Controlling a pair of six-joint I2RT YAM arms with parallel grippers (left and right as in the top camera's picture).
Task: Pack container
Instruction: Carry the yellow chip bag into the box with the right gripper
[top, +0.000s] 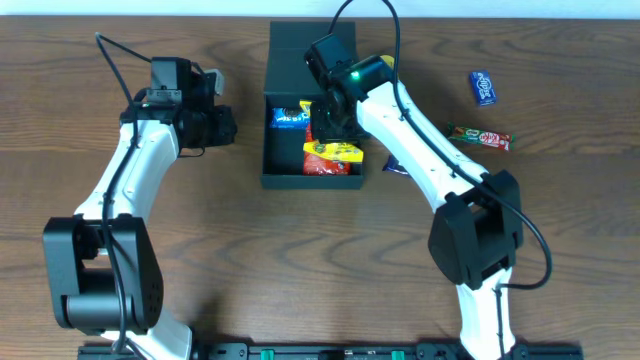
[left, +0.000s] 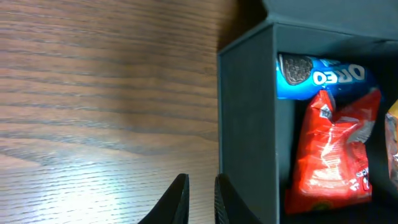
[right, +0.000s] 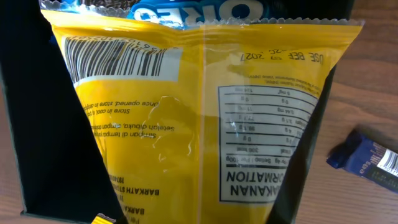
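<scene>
The black container (top: 272, 150) stands at the table's middle with its flap lid (top: 295, 45) open toward the back. Inside lie a blue Oreo packet (top: 289, 117), a red packet (top: 318, 166) and a yellow packet (top: 338, 152). My right gripper (top: 328, 122) is over the box, shut on the yellow packet (right: 186, 124), which fills the right wrist view and hides the fingers. My left gripper (left: 200, 193) is nearly shut and empty, low over the wood beside the container's left wall (left: 245, 124). The Oreo packet (left: 323, 74) and red packet (left: 336, 155) also show in the left wrist view.
Right of the box on the wood lie a blue packet (top: 484, 87) and a red KitKat bar (top: 478, 137). A dark blue bar (top: 393, 165) lies partly under the right arm and shows in the right wrist view (right: 367, 160).
</scene>
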